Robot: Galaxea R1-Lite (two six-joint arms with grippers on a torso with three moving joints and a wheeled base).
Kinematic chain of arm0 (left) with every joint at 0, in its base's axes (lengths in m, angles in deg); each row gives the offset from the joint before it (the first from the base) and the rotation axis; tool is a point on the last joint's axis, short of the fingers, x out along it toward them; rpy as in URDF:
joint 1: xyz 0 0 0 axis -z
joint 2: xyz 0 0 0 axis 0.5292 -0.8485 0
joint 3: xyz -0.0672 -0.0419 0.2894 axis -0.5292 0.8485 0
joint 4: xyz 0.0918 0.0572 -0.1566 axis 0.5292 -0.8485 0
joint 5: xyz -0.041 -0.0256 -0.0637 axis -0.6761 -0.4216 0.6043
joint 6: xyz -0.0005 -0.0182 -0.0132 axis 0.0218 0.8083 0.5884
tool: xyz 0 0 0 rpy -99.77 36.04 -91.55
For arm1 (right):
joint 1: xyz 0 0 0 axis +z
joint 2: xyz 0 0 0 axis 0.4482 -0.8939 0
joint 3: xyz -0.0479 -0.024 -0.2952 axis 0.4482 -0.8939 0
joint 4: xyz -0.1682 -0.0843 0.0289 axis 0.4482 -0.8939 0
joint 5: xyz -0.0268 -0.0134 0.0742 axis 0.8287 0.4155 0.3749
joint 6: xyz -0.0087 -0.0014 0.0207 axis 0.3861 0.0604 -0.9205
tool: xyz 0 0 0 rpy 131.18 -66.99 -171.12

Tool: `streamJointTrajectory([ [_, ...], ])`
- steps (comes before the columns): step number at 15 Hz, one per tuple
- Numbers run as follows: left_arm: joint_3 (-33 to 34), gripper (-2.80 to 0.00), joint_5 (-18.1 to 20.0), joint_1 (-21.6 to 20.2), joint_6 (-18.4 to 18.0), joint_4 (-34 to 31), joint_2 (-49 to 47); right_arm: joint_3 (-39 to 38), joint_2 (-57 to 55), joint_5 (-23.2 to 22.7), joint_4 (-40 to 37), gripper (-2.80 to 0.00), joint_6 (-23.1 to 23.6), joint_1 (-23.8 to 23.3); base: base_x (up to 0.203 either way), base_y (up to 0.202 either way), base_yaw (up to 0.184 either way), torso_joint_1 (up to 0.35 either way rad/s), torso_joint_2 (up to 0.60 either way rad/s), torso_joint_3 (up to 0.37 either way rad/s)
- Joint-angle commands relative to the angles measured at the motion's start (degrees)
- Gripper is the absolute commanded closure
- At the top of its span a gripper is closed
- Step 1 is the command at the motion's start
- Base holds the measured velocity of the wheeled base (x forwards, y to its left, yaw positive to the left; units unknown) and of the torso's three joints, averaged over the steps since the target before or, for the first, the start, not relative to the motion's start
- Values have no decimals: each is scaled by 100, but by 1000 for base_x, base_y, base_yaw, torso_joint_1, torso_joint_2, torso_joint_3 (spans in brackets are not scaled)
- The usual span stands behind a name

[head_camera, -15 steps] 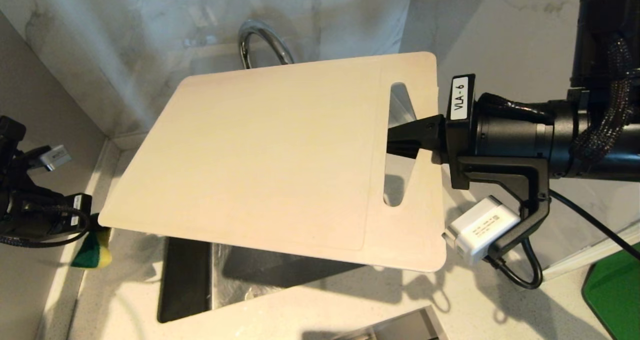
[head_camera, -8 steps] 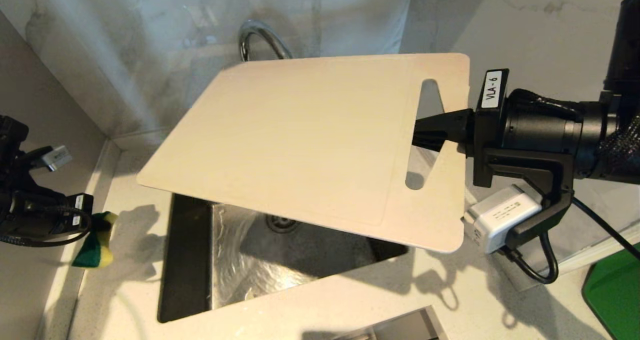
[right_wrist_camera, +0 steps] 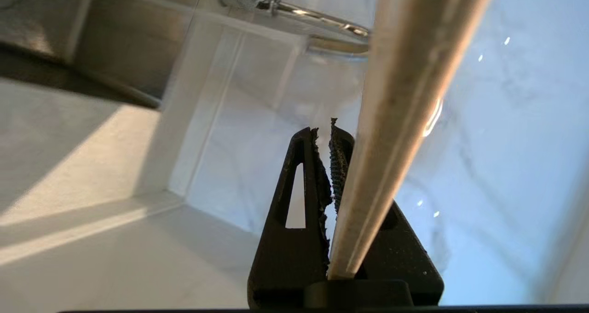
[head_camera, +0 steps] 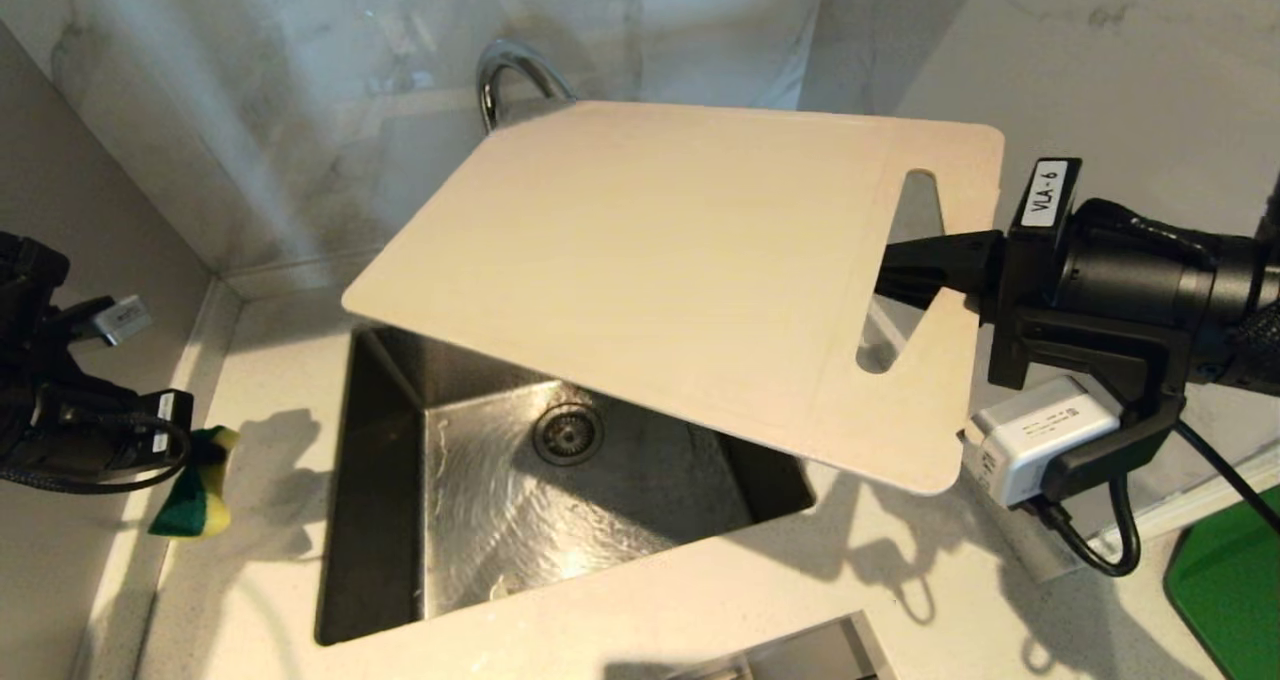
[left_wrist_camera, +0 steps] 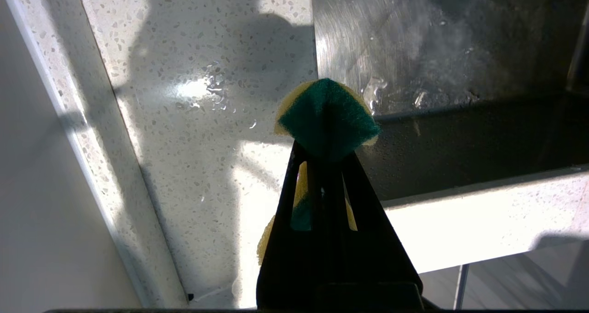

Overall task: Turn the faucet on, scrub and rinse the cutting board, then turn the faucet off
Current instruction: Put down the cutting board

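Over sink (head_camera: 372,520); right hand (head_camera: 905,272) level.

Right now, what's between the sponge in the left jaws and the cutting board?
Head view: bare speckled countertop and the open sink's far-left corner. Nothing else sits between the sponge and the cutting board, held above the basin.

- Pale speckled bench (head_camera: 620,610) fills the lower frame, wet patches at lower left.
- Steel sink (head_camera: 480,520) set into its centre, drain (head_camera: 567,433) showing.
- Green item (head_camera: 1225,585) lies on it at lower right.
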Motion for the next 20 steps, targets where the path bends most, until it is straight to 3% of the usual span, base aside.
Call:
streamJointTrajectory([
  [1,-60,0,-2,-3,12,-9,-103,-288,117,5,214,0,-80,-261,0,0,0,0,0,0],
  [5,-107,0,-3,-3,22,-9,-152,-306,158,5,353,0,-124,-514,0,0,0,0,0,0],
  [20,-159,0,15,50,108,-3,-316,-273,671,14,362,0,-246,-532,0,0,0,0,0,0],
])
